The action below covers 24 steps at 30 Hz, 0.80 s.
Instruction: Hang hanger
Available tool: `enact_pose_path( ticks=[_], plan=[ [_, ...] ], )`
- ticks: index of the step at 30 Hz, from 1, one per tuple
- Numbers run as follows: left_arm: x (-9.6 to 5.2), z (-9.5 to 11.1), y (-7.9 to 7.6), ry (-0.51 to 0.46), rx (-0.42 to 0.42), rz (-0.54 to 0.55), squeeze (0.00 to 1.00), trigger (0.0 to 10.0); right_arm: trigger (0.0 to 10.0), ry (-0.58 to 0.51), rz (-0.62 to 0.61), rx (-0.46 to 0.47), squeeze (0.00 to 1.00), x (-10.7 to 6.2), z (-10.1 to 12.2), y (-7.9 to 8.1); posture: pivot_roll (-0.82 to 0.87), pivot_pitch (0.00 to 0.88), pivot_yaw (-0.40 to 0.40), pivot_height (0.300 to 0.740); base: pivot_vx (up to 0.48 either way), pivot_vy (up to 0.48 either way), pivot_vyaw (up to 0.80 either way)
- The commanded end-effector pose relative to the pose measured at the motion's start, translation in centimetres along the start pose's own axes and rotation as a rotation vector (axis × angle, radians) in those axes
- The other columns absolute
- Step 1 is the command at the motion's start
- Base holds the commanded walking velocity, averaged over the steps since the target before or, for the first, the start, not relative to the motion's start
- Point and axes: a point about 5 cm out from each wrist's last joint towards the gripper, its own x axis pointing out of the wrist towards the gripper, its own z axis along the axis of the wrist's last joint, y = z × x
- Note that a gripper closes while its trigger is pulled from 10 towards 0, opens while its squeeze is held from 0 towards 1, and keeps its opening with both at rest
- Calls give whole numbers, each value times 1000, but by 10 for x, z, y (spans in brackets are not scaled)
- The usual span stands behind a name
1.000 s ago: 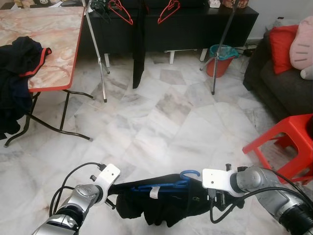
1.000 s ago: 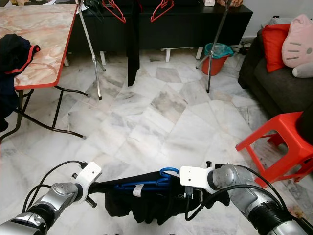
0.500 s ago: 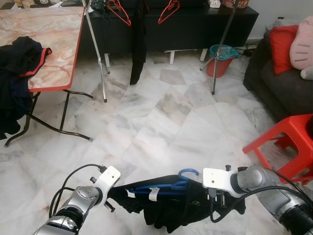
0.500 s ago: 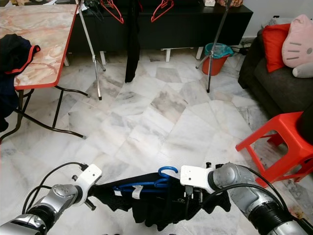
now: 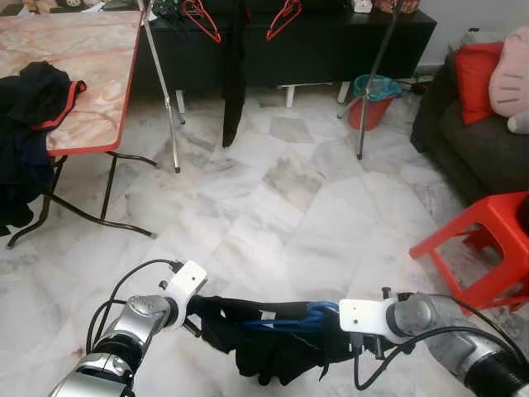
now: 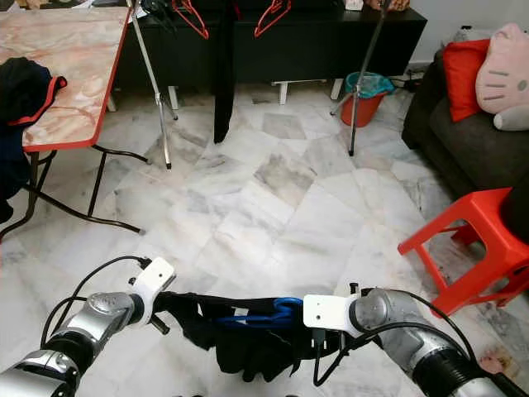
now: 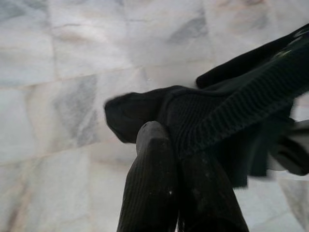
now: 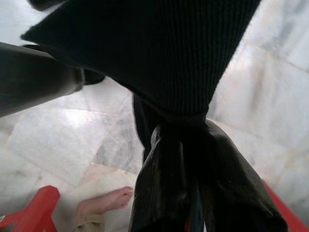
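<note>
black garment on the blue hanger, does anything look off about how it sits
Yes. The black garment looks bunched and sagging in the middle rather than draped evenly over the blue hanger. The left gripper pinches one end and the right gripper the other, so it hangs stretched between them above the marble floor.

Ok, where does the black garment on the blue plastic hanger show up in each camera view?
Left eye view: black garment at bottom centre, slung between the left gripper and right gripper, blue plastic hanger across it.
Right eye view: bottom centre.
Left wrist view: ribbed black cloth pinched at the fingertips.
Right wrist view: dark fabric bunched at the fingers.
Shared landmark: red plastic stool.
</note>
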Motion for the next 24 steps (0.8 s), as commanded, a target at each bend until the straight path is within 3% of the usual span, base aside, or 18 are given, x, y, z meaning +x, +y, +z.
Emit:
enact_pose_path(
  ticks=[1, 6, 9, 12, 18, 24],
  plan=[
    [-9, -8, 12, 32, -17, 33, 0, 10000, 0, 125, -37, 50, 0, -1, -24, -1, -188, 106, -44, 740, 0, 0, 0],
    [-7, -6, 7, 27, -24, 9, 0, 10000, 0, 120, -229, 241, 0, 8, -20, -14, -185, 104, -45, 740, 0, 0, 0],
    [-7, -4, 7, 19, -27, 3, 0, 10000, 0, 103, -282, 286, 0, 11, -16, -17, -186, 104, -43, 740, 0, 0, 0],
    [-7, 4, 6, -17, -37, -14, 0, 10000, 0, -15, -319, 436, 0, 20, 1, -19, -179, 103, -44, 740, 0, 0, 0],
    [-5, 13, 1, -57, -33, -39, 0, 10000, 0, -171, -389, 513, 0, 24, 25, -31, -174, 102, -44, 740, 0, 0, 0],
    [-1, 25, -10, -131, -27, -85, 0, 10000, 0, -258, -473, 586, 0, 21, 34, -42, -176, 99, -43, 740, 0, 0, 0]
  ],
)
